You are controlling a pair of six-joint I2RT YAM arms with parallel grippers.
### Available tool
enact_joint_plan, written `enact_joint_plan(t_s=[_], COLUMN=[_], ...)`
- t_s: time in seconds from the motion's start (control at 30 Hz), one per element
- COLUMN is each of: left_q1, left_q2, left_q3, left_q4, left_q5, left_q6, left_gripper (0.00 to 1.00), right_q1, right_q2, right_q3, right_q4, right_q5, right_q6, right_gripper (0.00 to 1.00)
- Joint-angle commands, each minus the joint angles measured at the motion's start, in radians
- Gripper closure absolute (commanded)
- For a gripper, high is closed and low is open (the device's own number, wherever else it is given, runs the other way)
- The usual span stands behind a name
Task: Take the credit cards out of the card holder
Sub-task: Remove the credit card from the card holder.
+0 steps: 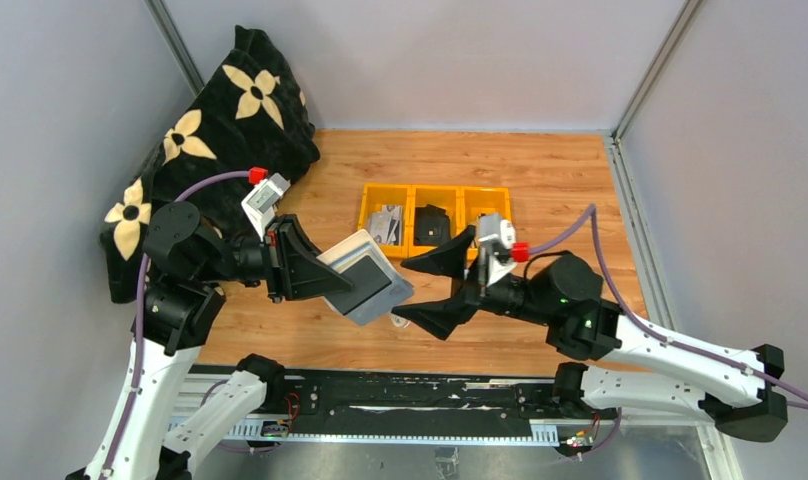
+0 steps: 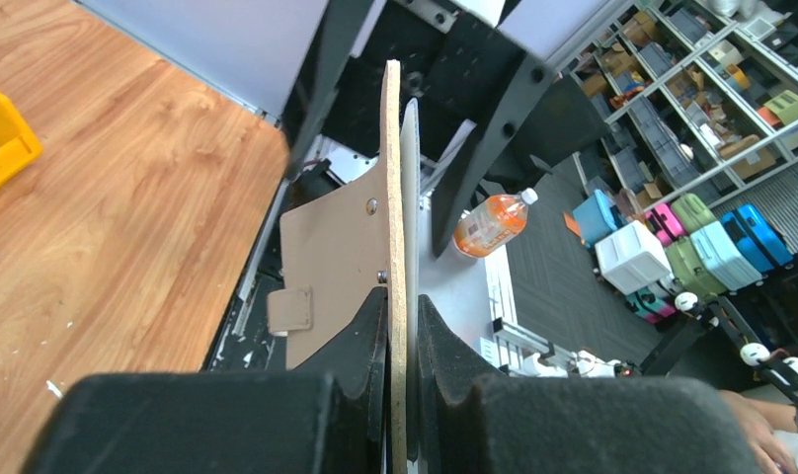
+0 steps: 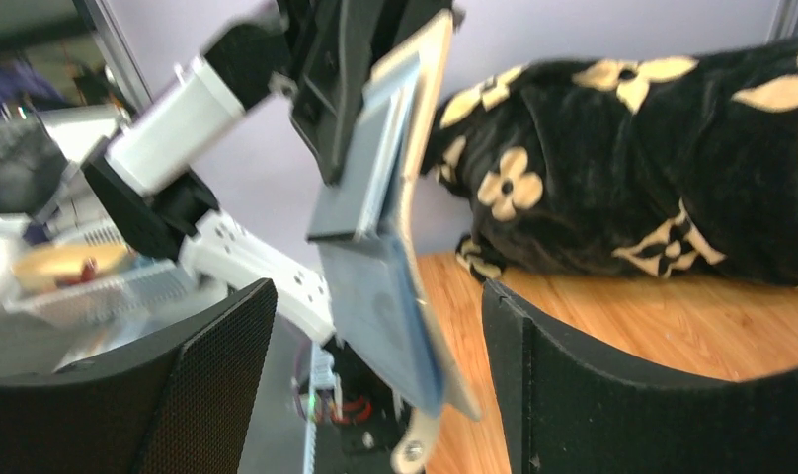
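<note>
- The right claw (image 1: pixel 400 290) reaches in from the near right with its jaws spread wide and nothing held. The free edge of the card holder (image 1: pixel 365 275) lies in the gap between its fingers.
- The left claw (image 2: pixel 400 331) comes in from the near left and is clamped tight on the card holder, lifting it clear of the tabletop (image 1: pixel 550 170) just left of centre.
- The left wrist view shows the holder edge-on as two thin leaves pinched together. Its outside is beige, with two small rivets and a small snap tab (image 2: pixel 291 309).
- From the right wrist the inside is pale blue-grey, with layered flat panels and a cream rim. Whether the darker grey panel is a pocket or a card I cannot tell.
- Farther back sits a yellow bin (image 1: pixel 366 205) with three compartments. The left one holds the credit cards (image 1: pixel 387 225), which are thin and grey-white with dark markings.
- The middle compartment holds a black item (image 1: pixel 433 225).
- At the far left a black cloth (image 1: pixel 230 120) with cream flower shapes lies bunched against the wall.
</note>
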Motion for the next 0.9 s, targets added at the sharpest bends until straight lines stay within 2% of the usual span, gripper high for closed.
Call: enact_joint_plan(t_s=[0.0,0.13,0.2,0.23,0.27,0.37,0.4,0.43,0.53,0.63,0.7,0.8,0.87], left_q1=[0.0,0.0,0.0,0.0,0.0,0.0,0.0,0.0,0.0,0.0,0.0,0.0,0.0], left_q2=[-0.014,-0.024,-0.031,-0.033,-0.038,-0.057,-0.065,-0.074,-0.089,-0.071,-0.034,0.023,0.046], left_q3=[-0.005,-0.013,-0.024,-0.029,-0.037,-0.082,-0.099,-0.117,-0.15,-0.126,-0.073,0.013,0.045], left_q4=[0.064,0.105,0.12,0.12,0.12,0.123,0.122,0.122,0.095,-0.052,-0.218,-0.445,-0.519], left_q5=[0.033,0.045,0.052,0.053,0.055,0.057,0.054,0.051,0.049,0.053,0.06,0.045,0.03], left_q6=[-0.057,-0.104,-0.126,-0.132,-0.139,-0.148,-0.148,-0.146,-0.105,0.056,0.229,0.475,0.573], left_gripper=[0.96,0.96,0.96,0.96,0.96,0.95,0.92,0.86,0.71,0.63,0.62,0.62,0.64], right_q1=[-0.034,-0.076,-0.102,-0.111,-0.123,-0.167,-0.178,-0.187,-0.203,-0.206,-0.206,-0.205,-0.202], right_q2=[0.066,0.123,0.141,0.152,0.16,0.185,0.193,0.202,0.247,0.301,0.344,0.407,0.446], right_q3=[0.074,0.092,0.095,0.101,0.108,0.139,0.152,0.17,0.274,0.398,0.494,0.613,0.67], right_q4=[-0.159,-0.11,-0.076,-0.06,-0.047,-0.017,-0.018,-0.039,-0.252,-0.548,-0.762,-0.977,-1.091], right_q5=[-0.15,-0.282,-0.356,-0.38,-0.422,-0.543,-0.584,-0.624,-0.696,-0.697,-0.662,-0.605,-0.585], right_q6=[-0.139,-0.11,-0.08,-0.065,-0.052,0.01,0.031,0.046,0.028,-0.047,-0.113,-0.174,-0.204], right_gripper=[0.2,0.25,0.31,0.38,0.48,0.84,0.95,1.0,1.0,1.0,1.0,1.0,1.0])
